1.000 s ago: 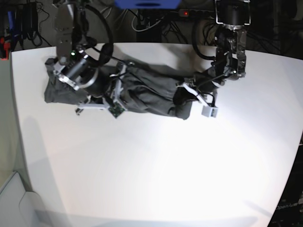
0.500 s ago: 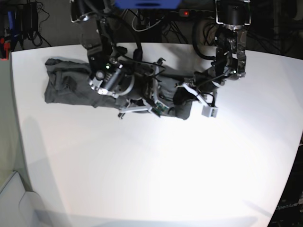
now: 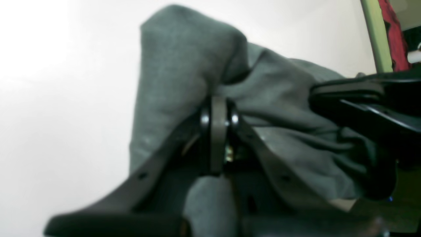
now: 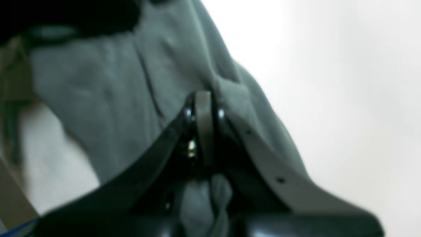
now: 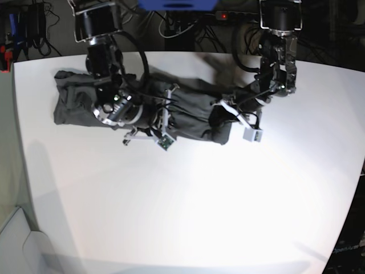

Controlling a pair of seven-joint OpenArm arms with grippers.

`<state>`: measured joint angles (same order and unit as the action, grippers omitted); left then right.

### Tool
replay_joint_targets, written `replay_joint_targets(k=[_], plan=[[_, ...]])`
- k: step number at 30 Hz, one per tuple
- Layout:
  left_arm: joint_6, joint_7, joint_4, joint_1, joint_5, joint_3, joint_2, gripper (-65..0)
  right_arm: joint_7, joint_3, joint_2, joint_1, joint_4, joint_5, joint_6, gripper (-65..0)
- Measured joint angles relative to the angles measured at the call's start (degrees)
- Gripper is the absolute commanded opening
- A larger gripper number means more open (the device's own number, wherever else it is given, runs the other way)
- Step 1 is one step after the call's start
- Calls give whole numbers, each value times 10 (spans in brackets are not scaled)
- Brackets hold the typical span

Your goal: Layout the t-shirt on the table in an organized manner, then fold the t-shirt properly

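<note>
The dark grey t-shirt (image 5: 194,103) lies bunched in a long crumpled strip across the far part of the white table (image 5: 188,200). My right gripper (image 5: 153,114) is at the strip's middle-left, shut on a fold of the t-shirt (image 4: 108,92) that bulges between its fingers. At the strip's right end, my left gripper (image 5: 220,119) is shut on the t-shirt (image 3: 184,59), with cloth humped up beyond the closed tips. White table (image 3: 49,98) shows to the left of that hump. The right gripper (image 4: 202,108) and left gripper (image 3: 215,115) both show closed tips.
Cables and a power strip (image 5: 228,16) run along behind the table's far edge, beside a blue object (image 5: 177,4). A green post (image 3: 378,36) and something red stand past the table. The table's left edge (image 5: 17,142) curves toward the front.
My right arm swung from the shirt's left end toward the middle, then drew back a little to the left, still shut on cloth. The left arm has not moved.
</note>
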<state>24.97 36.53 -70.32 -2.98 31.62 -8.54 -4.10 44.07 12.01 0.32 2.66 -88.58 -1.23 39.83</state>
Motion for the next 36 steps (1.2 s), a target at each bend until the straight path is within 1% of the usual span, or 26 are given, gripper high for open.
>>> replay_joint_targets(k=[1, 4, 8, 9, 11, 14, 15, 16, 18, 22, 24, 26, 29, 30, 31, 34, 36], plan=[[0, 0, 0, 0, 0, 0, 0, -648, -12, 0, 5, -2, 0, 1, 0, -650], [0, 0, 0, 0, 0, 0, 1, -648, -22, -3, 18, -1, 0, 1, 0, -650], [0, 0, 0, 0, 0, 0, 1, -648, -59, -3, 38, 0, 6, 1, 0, -650], [0, 0, 0, 0, 0, 0, 1, -648, -65, -4, 38, 1, 15, 2, -7, -650], [0, 0, 0, 0, 0, 0, 1, -648, -86, -4, 38, 2, 37, 2, -31, -650], [-1, 0, 0, 1, 0, 0, 1, -648, -119, -4, 38, 2, 69, 4, -52, -650], [-1, 0, 0, 1, 0, 0, 1, -648, -128, -4, 38, 2, 77, 6, -65, -650], [-1, 0, 0, 1, 0, 0, 1, -648, -139, -3, 37, 2, 83, 9, -86, -650], [-1, 0, 0, 0, 0, 0, 1, -648, -148, -3, 36, 2, 89, 12, -139, -650], [-1, 0, 0, 0, 0, 0, 1, -648, -148, -3, 36, 2, 90, 7, -217, -650], [-1, 0, 0, 0, 0, 0, 1, -648, -148, -2, 42, 2, 92, 10, -252, -650], [-1, 0, 0, 0, 0, 0, 1, -648, -146, -4, 50, 1, 92, 7, -304, -650], [-1, 0, 0, 0, 0, 0, 1, -648, -146, -8, 64, -8, 88, 3, -329, -650], [-1, 0, 0, 0, 0, 0, 1, -648, -144, -19, 61, -16, 80, 4, -342, -650], [-1, 0, 0, 0, 0, 0, 1, -648, -143, -36, 56, -26, 67, 7, -348, -650], [-1, -2, 0, 0, 0, 0, 1, -648, -136, -90, 55, -46, 19, 7, -362, -650], [-1, -1, 0, 0, -1, -1, 1, -648, -141, -106, 57, -57, -26, 4, -359, -650]])
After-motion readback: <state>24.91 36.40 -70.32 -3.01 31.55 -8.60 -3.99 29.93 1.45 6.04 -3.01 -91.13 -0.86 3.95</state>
